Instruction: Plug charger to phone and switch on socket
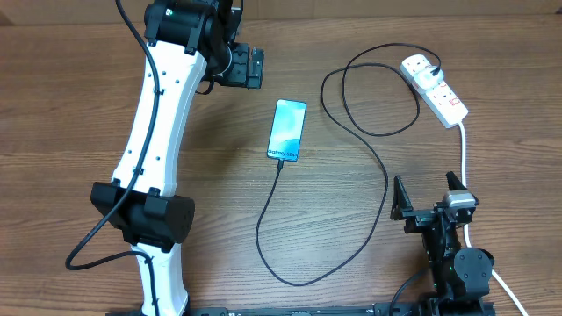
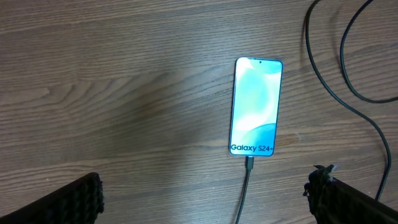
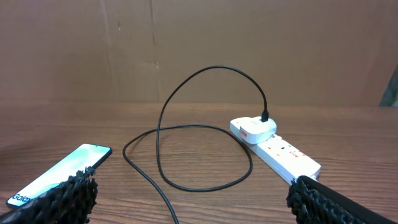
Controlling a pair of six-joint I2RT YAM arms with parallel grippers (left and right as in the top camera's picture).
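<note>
My left gripper sits to the left of the phone and a little beyond it. Its jaws are spread as wide as they go, with nothing between them and nothing touched. In my left wrist view the two dark fingers frame the lower corners, and the phone lies flat on the wooden table between and ahead of them, screen up and lit light blue. The charger meets the phone at the end that reads "Galaxy S24". There its small black connector tip sits against the edge and looks seated in the port. From that end the thin black cable runs toward me, curls round in a wide loop to the right of the phone, then climbs away and loops once more. It ends at a plug head standing in the socket. The socket lies well to the right of the phone and beyond it, set at a slant, and its thick white cord trails back toward my right arm. I can see red on its switches, but I cannot tell which way they are set. My right gripper is to the right of the phone and nearer to me, its jaws also fully parted. It holds nothing, stands clear of the black cable, and faces toward the socket.
</note>
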